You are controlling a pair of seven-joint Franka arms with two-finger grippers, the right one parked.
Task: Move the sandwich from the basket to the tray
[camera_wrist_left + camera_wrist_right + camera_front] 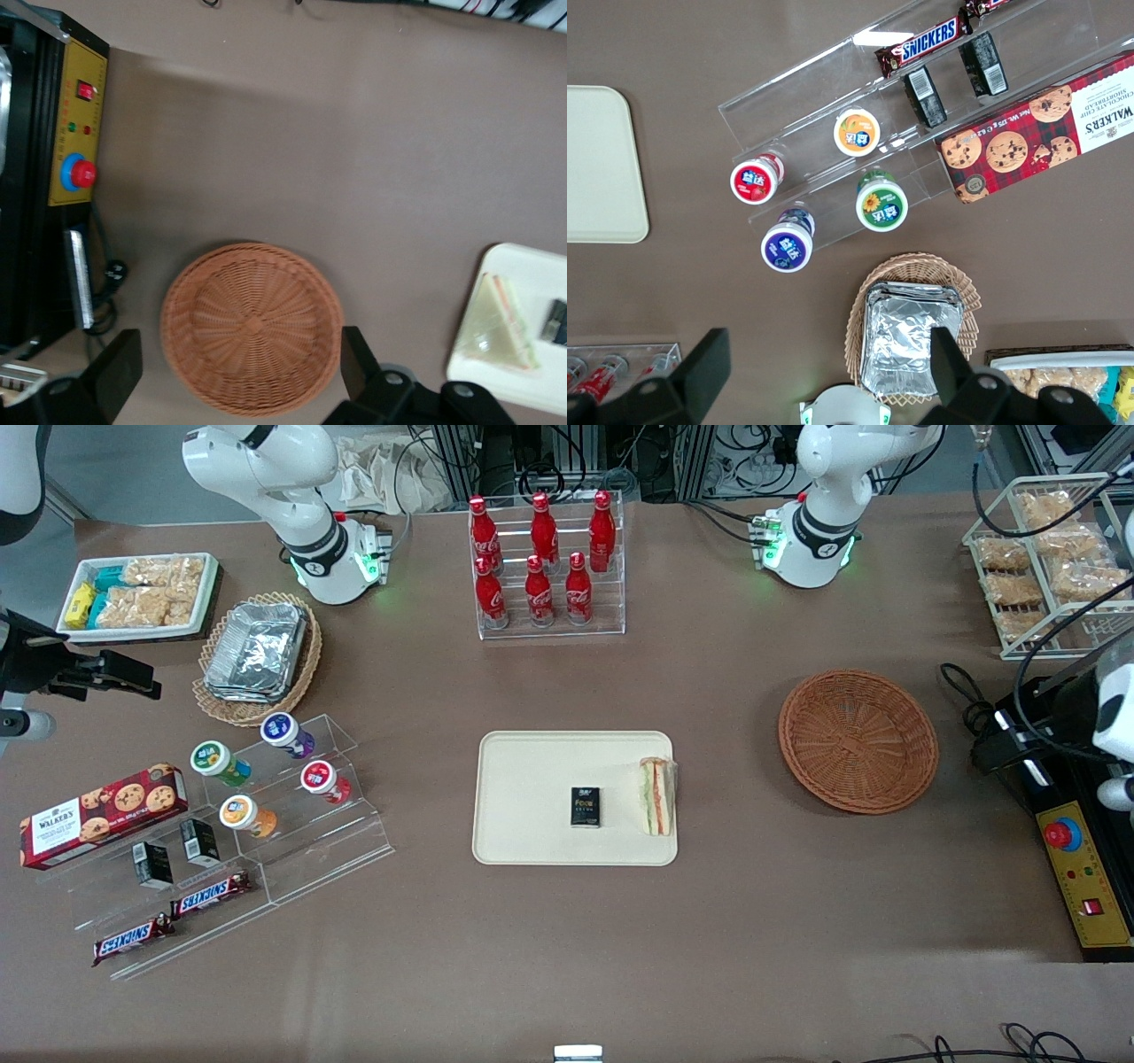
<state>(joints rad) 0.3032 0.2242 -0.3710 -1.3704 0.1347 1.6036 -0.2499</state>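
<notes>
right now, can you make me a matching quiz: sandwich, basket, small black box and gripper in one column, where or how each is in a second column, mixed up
Things:
1. sandwich
2. basket
3. black box
4. gripper

Places or states:
A. empty, on the table beside the tray, toward the working arm's end
B. near the middle of the tray
C. open, above the basket
D. at the tray's edge nearest the basket

Pairs: 1-D, 2-A, 3-B, 4-C
</notes>
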